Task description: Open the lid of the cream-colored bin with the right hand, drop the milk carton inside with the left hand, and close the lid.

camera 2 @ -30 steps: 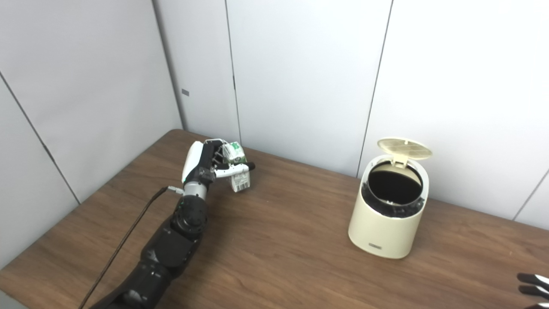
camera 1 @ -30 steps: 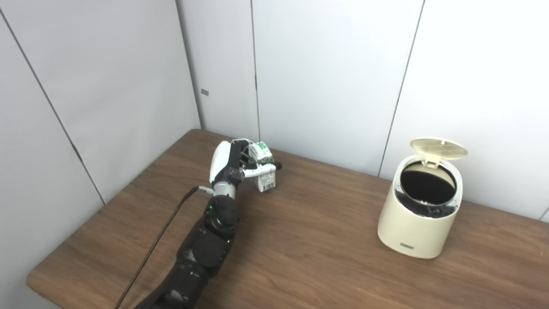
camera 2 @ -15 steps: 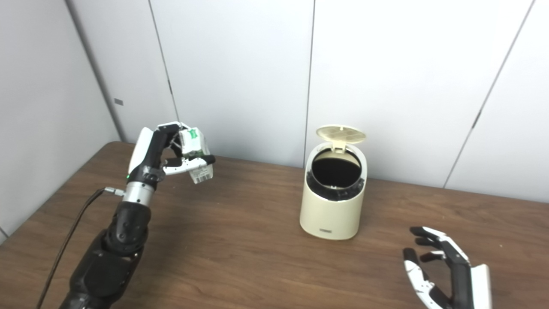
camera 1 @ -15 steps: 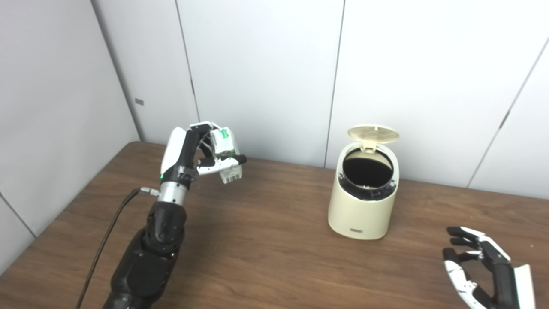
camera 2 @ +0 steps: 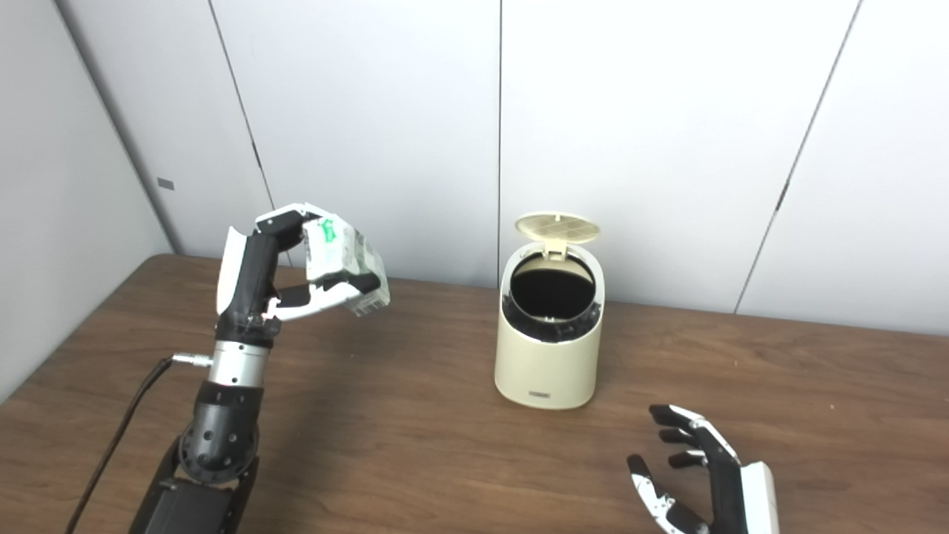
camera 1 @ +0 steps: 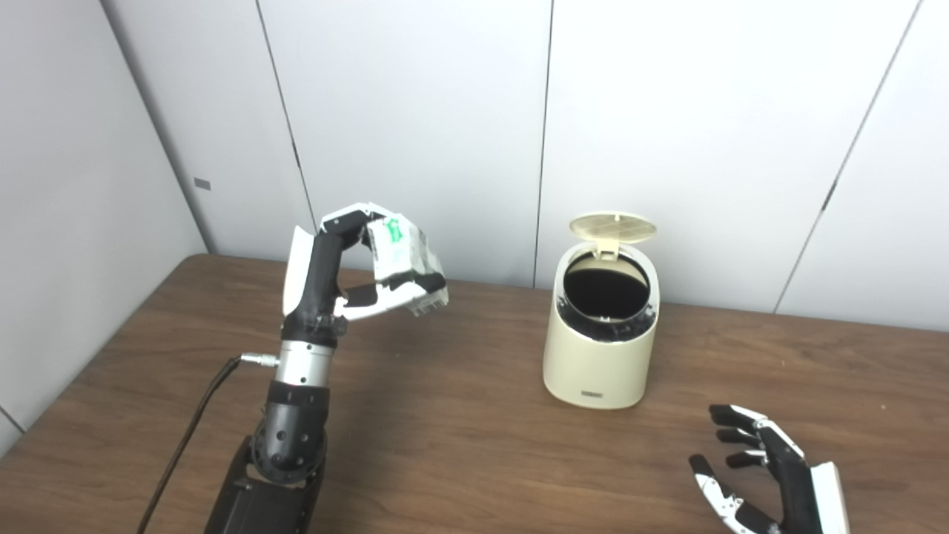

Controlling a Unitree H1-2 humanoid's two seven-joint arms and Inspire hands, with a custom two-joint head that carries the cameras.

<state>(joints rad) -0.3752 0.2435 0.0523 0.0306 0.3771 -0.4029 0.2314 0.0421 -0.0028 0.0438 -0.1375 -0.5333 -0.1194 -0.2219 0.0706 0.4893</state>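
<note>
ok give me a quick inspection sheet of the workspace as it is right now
surface: brown wooden table, bare around the bin.
job's things: cream-colored bin upright, lid up, dark inside; milk carton held in the air, left of the bin.
clutter: nothing seen.
hands: left hand shut on the carton; right hand open, low at the near right, apart from the bin.
cables: black cable plugged in at the left wrist.
surroundings: plain grey wall panels.

No legible text on milk carton (camera 1: 404, 256) or bin (camera 1: 599, 356).
</note>
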